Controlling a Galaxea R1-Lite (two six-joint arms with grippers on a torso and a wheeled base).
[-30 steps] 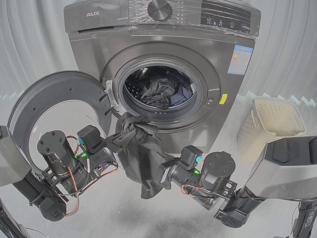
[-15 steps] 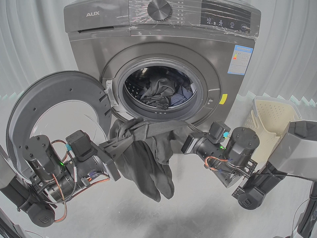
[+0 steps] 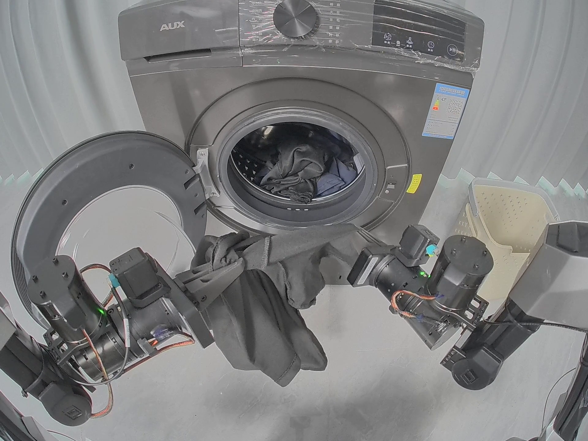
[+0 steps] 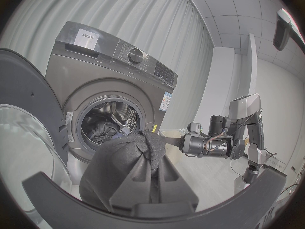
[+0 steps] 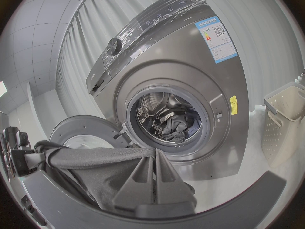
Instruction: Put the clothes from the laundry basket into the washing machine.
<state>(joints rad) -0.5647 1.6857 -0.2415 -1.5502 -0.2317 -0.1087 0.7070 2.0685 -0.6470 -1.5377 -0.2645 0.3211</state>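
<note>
A dark grey garment (image 3: 269, 295) hangs stretched between both grippers, just below the washing machine (image 3: 294, 124) opening. My left gripper (image 3: 229, 264) is shut on its bunched left end (image 4: 149, 143). My right gripper (image 3: 352, 240) is shut on its right edge (image 5: 127, 156). The lower part of the garment droops toward the floor. Inside the drum (image 3: 300, 163) lie dark clothes (image 5: 174, 126). The cream laundry basket (image 3: 508, 234) stands on the floor to the right of the machine.
The machine's round door (image 3: 104, 197) stands swung open at the left, close behind my left arm. Grey floor (image 3: 343, 387) lies in front. Curtains (image 3: 55, 62) hang behind the machine.
My right gripper has swung from low centre up and right, pulling the garment taut. The left arm has drawn back a little to the left.
</note>
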